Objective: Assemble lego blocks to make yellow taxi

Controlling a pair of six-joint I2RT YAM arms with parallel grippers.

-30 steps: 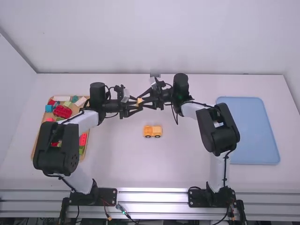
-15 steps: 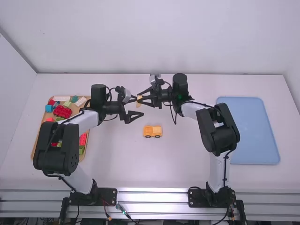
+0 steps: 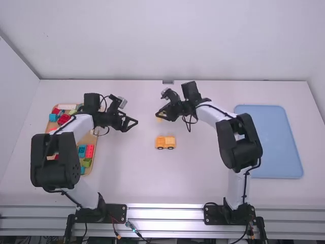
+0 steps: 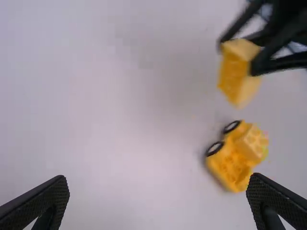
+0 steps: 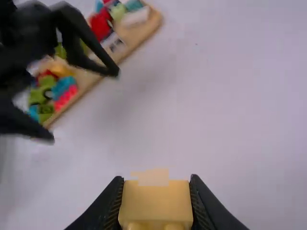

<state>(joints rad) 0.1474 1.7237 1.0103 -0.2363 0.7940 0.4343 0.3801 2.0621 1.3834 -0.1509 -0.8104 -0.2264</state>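
Half-built yellow taxi (image 3: 165, 143) sits crosswise on the table (image 3: 122, 178), just baseward of the nearer right gripper (image 3: 159, 117), its fingers pinching a yellow block (image 5: 156, 201) (the left gripper (image 4: 158, 179) gapes wide, empty).

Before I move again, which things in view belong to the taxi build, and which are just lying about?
Part of the job:
- yellow block, in the right hand
- yellow vehicle with black wheels, on the table

Lying about, as far as I can judge:
- red block, in the wooden tray
- blue tray
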